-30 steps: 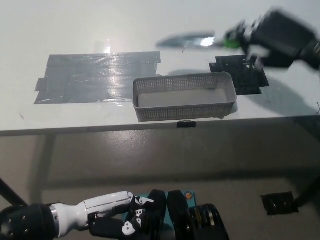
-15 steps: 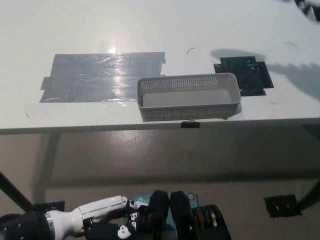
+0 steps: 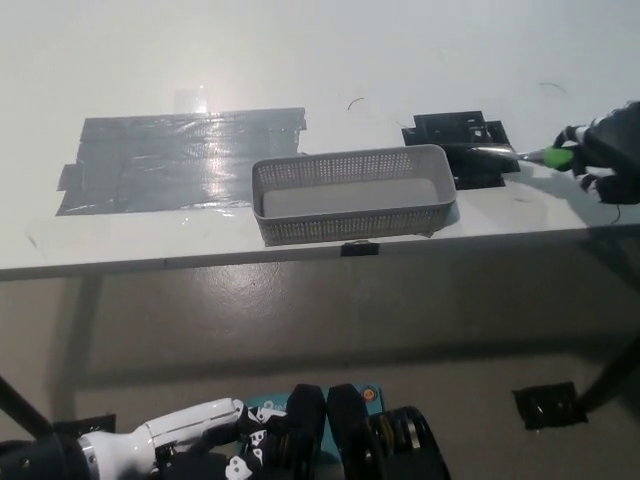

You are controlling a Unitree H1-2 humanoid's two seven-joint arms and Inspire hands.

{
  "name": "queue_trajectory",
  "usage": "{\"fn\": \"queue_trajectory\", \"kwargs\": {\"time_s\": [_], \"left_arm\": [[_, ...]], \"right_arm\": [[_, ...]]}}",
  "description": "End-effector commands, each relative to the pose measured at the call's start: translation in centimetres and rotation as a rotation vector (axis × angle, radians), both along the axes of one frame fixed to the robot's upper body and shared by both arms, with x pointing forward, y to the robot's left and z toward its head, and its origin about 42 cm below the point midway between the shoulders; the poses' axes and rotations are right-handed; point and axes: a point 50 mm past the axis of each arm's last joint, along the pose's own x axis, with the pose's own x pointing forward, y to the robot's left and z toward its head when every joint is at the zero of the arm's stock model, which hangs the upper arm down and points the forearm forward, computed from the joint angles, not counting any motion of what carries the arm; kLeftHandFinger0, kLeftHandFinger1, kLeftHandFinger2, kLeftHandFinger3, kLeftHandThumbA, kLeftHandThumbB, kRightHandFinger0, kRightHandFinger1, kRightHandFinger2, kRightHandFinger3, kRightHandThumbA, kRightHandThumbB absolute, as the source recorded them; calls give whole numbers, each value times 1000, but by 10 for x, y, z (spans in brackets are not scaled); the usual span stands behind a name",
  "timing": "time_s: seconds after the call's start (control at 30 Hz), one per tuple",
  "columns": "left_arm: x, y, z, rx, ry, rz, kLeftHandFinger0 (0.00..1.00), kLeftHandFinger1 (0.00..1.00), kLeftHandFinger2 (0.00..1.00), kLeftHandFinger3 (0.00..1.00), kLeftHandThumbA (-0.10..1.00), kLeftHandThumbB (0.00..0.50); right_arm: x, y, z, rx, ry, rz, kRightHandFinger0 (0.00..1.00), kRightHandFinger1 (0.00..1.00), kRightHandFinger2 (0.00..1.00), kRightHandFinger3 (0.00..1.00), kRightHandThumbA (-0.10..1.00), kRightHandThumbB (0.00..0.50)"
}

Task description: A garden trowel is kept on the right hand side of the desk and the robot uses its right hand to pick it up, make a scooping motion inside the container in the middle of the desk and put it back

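White left hand [image 3: 255,445] hangs low at bottom left, under the desk [image 3: 300,60] edge, open or closed I cannot tell. On the desk, from the left: grey tape patch [image 3: 170,160], mesh container [image 3: 350,220] in the middle, black mat [image 3: 440,128] just beside its right end. Trowel [image 3: 500,152] is outside the container, blade low over the mat, green handle clasped in the black right hand [image 3: 612,150] reaching in from the right edge. Pickup looks done and put-back isn't, but whether the scoop is ahead or finished can't be judged.
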Motion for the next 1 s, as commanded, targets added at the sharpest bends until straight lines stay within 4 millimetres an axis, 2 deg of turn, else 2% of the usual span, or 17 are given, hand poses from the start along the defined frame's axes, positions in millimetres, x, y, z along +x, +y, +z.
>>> {"fn": "queue_trajectory", "kwargs": {"time_s": [0.0,0.07,0.13,0.23,0.27,0.33,0.37,0.4,0.43,0.47,0.5,0.53,0.6,0.7,0.77,0.93,0.97], "left_arm": [[-7,9,7,14,-27,32,1000,1000,1000,1000,1000,500],[-6,8,7,11,-26,33,1000,1000,1000,1000,1000,500],[-8,8,6,2,-19,33,1000,1000,1000,1000,1000,500],[-9,8,5,2,-15,32,1000,1000,1000,1000,1000,500],[-9,8,5,1,-16,33,1000,1000,1000,1000,1000,500],[-9,8,4,3,-15,30,1000,1000,1000,1000,1000,500],[-9,8,4,3,-15,30,1000,1000,1000,1000,1000,500],[-10,8,4,5,-15,31,1000,1000,1000,1000,1000,500],[-10,8,4,6,-17,30,1000,1000,1000,1000,1000,500],[-11,7,5,6,-18,29,1000,1000,1000,1000,1000,500],[-11,7,5,7,-20,29,1000,1000,1000,1000,1000,500],[-11,7,4,5,-18,29,1000,1000,1000,1000,1000,500],[-12,8,4,6,-17,32,1000,1000,1000,1000,1000,500],[-11,9,4,7,-11,26,1000,1000,1000,1000,1000,500],[-10,10,5,8,-12,27,1000,1000,1000,1000,1000,500],[-12,11,3,11,-13,41,1000,1000,1000,1000,1000,500],[-12,11,3,13,-12,40,1000,1000,1000,1000,1000,500]], "right_arm": [[10,18,-32,-71,16,-186,0,201,541,279,-100,0],[13,30,-37,-38,8,-181,0,259,637,210,-100,0],[13,37,-36,-12,-14,-158,0,267,647,182,-100,1],[16,44,-35,14,-44,-154,0,362,736,215,-100,0],[18,49,-31,38,-46,-154,14,408,787,410,-100,0],[17,51,-29,56,-52,-169,19,419,780,794,-100,0],[17,51,-29,55,-52,-171,0,400,742,810,-100,0],[17,52,-32,50,-26,-215,43,426,775,1000,-100,77],[17,52,-35,40,9,-268,310,727,1000,1000,66,161],[17,52,-36,40,33,-300,701,1000,1000,1000,262,167],[16,52,-37,44,50,-318,937,1000,1000,1000,278,155],[15,51,-38,40,60,-345,1000,1000,1000,1000,347,208],[14,52,-40,52,104,-401,1000,1000,1000,1000,462,317],[14,47,-31,16,171,-464,1000,1000,1000,1000,760,493],[16,41,-20,53,209,-511,1000,1000,1000,1000,849,500],[18,31,1,141,297,-551,1000,1000,1000,1000,933,500],[17,27,14,182,309,-541,1000,1000,1000,1000,969,500]]}}
